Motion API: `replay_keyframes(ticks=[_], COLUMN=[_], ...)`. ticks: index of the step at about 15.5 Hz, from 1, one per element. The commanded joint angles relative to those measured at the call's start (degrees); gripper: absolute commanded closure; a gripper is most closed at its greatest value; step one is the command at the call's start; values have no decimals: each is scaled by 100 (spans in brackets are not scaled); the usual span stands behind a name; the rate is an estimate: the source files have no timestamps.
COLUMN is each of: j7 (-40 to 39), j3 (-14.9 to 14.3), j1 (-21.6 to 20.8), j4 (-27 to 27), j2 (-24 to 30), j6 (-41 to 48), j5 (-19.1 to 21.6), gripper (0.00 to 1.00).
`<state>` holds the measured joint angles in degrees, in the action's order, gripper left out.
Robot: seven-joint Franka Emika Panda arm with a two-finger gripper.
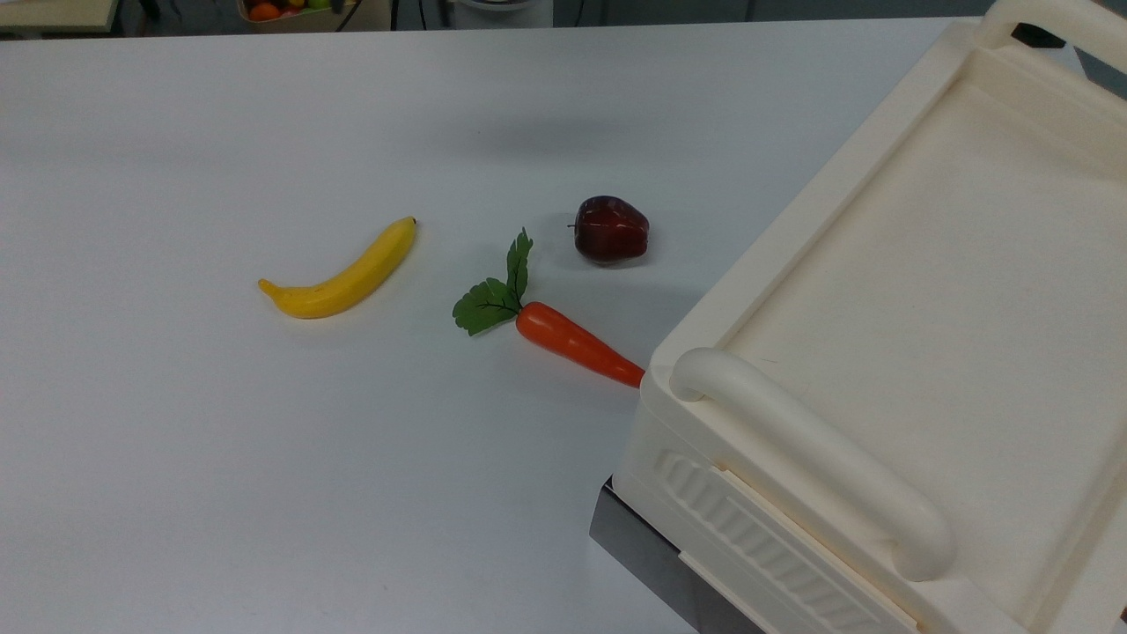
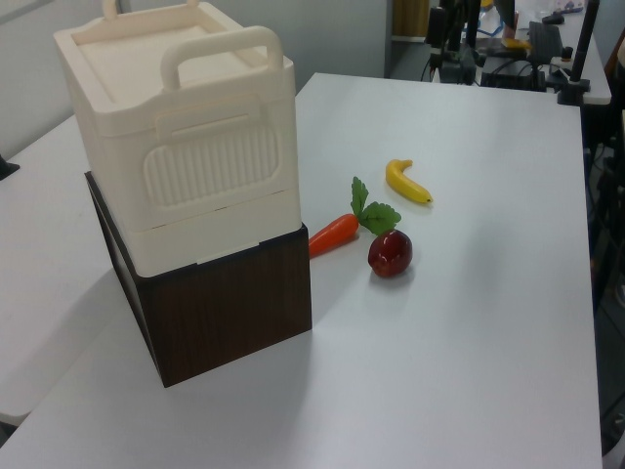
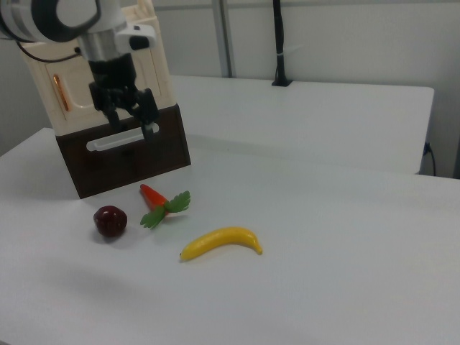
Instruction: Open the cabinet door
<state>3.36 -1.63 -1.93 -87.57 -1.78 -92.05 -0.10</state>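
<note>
In the right view the cabinet door (image 3: 72, 90) is the cream front panel of the cabinet, with a small copper bar handle (image 3: 60, 92) near its left edge. The door lies flat against the cabinet. My gripper (image 3: 131, 121) hangs in front of the door's right part, to the right of the copper handle and apart from it. Its fingers (image 3: 149, 123) point down, open, with nothing between them. The arm hides part of the door. The top view shows the cabinet's lid (image 1: 924, 308), and the left view its ribbed side (image 2: 210, 171).
The cabinet stands on a dark brown base (image 3: 129, 154) with a white bar handle (image 3: 115, 140). On the white table in front lie a red apple (image 3: 109, 221), a carrot (image 3: 159, 200) and a banana (image 3: 221, 241). Two thick cream handles (image 2: 220, 44) top the cabinet.
</note>
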Motion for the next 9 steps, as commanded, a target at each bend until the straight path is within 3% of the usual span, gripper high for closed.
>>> replay_keyframes(ticks=[1, 9], j7=[-362, -915], j3=[13, 13], j1=[-517, -1405], j4=[468, 496], j2=[-288, -446], j6=[-111, -1789], j5=[107, 124], gripper=[0, 0])
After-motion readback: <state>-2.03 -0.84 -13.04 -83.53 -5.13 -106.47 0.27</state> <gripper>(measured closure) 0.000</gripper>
